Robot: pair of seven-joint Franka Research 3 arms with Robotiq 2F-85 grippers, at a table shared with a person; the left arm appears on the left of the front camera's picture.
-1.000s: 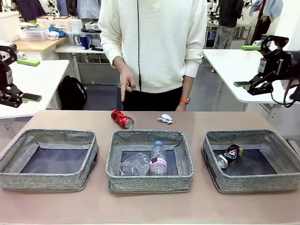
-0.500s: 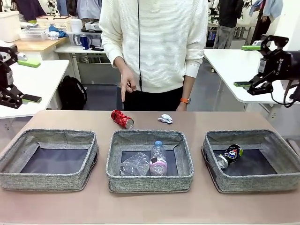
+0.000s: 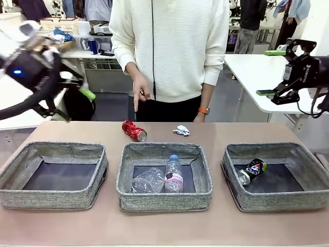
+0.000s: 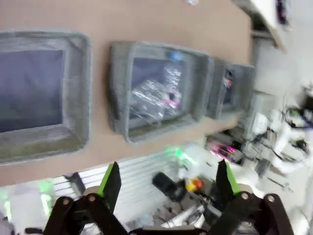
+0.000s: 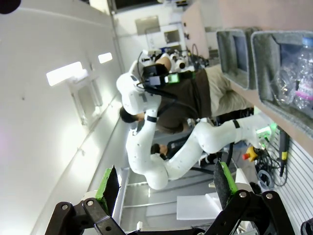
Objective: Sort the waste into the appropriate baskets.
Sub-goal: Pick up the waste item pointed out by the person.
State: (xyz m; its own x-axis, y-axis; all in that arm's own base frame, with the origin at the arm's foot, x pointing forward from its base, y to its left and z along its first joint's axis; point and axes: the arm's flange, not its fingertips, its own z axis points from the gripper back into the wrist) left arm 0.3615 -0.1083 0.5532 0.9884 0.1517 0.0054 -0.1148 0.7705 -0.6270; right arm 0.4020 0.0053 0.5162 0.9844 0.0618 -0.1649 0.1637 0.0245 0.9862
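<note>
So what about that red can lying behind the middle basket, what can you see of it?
The red can looks like thin metal, dented and crumpled out of shape. It lies on its side on the brown table, with its silvery end turned toward the camera and a little to the right. It sits just beyond the far wall of the middle basket, outside every basket. Nothing but the table seems to touch it. The person's pointing hand hangs above it, well clear.

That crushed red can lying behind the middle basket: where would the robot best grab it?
Probably around the middle of the crushed red metal can, from above. It lies on its side, slanted, so both long sides are free; the middle grey woven basket stands close to its near end.
</note>
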